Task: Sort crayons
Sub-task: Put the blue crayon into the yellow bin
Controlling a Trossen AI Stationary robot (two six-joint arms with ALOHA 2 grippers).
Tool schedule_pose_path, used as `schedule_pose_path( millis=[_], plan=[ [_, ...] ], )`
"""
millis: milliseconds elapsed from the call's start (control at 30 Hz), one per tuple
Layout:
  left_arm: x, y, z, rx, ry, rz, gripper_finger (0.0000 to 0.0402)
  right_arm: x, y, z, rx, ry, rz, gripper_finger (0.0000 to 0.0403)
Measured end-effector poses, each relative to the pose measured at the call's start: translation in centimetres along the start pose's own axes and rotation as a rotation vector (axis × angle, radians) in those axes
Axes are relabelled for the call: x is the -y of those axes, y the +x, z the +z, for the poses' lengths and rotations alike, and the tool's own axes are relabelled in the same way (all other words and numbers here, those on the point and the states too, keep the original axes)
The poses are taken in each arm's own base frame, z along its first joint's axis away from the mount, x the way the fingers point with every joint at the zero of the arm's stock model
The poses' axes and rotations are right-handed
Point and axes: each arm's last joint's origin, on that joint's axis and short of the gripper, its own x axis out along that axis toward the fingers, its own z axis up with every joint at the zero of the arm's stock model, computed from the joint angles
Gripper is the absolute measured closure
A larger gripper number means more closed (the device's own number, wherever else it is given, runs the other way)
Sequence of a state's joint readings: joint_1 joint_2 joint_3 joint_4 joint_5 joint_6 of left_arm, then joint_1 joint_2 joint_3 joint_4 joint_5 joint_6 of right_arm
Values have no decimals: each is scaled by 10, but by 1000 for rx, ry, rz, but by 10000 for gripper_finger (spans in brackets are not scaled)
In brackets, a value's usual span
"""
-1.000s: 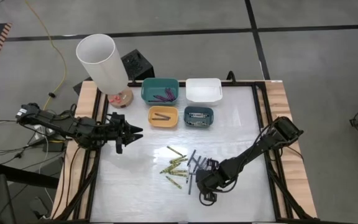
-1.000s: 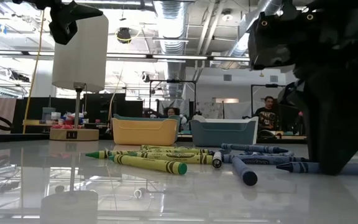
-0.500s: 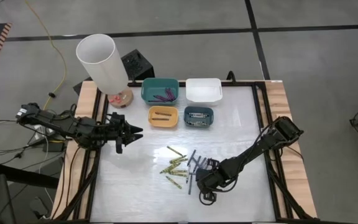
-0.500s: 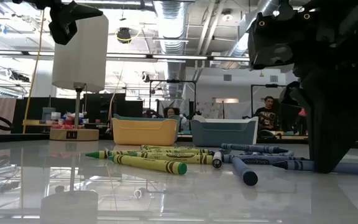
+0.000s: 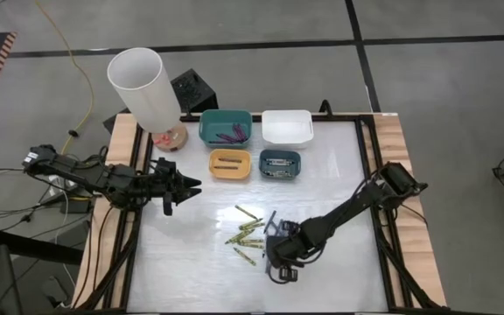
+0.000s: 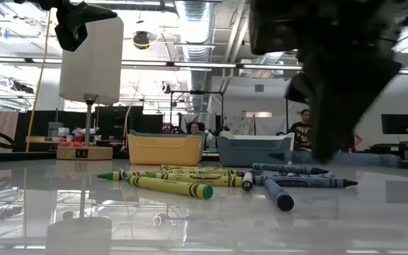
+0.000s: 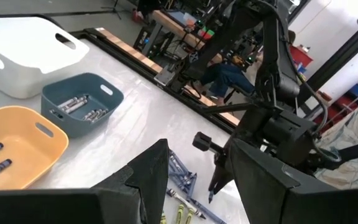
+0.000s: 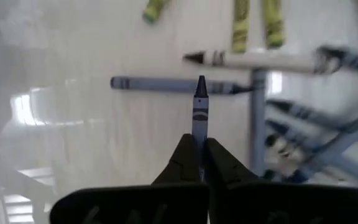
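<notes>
Yellow-green crayons (image 5: pixel 247 233) and blue crayons (image 5: pixel 271 224) lie loose on the white table's middle; they also show in the low view (image 6: pixel 183 185). My right gripper (image 5: pixel 278 255) is above their near right side, shut on one blue crayon (image 8: pixel 200 106). My left gripper (image 5: pixel 187 185) is open and empty at the table's left, above the surface. A teal bin (image 5: pixel 226 128) holds purple crayons. A yellow bin (image 5: pixel 230 164) and a blue-grey bin (image 5: pixel 280 164) also hold crayons. My right gripper pinches the blue crayon around its middle between its two fingers (image 8: pixel 186 155). The crayon lies about level, crosswise to the fingers, its point (image 8: pixel 201 84) leading. It is lifted clear of the table, above the loose crayons.
A white bin (image 5: pixel 287 128) stands at the back right of the bins. A lamp with a white shade (image 5: pixel 144 86) stands at the far left corner. Wooden rails (image 5: pixel 405 210) edge the table. There is free table at the right and near side.
My right gripper has risen and gone a little toward the table's left edge. The blue crayon it holds, which lay on the table a second ago, is now lifted clear.
</notes>
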State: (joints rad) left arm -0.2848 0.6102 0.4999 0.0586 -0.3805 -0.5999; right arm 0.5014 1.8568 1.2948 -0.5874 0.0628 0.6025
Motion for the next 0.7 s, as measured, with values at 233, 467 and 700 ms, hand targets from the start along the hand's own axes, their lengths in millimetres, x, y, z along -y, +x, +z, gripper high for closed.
schedule_pose_path(
  millis=[233, 467, 700],
  plan=[
    [0, 0, 0, -1, 1, 0, 242, 15, -18, 30, 32, -76, -25, 403],
    [0, 0, 0, -1, 12, 0, 242, 56, -31, 67, 106, -146, -71, 403],
    [-1, 0, -2, -16, 19, 11, 242, 111, -36, 95, 205, -145, -129, 403]
  ],
)
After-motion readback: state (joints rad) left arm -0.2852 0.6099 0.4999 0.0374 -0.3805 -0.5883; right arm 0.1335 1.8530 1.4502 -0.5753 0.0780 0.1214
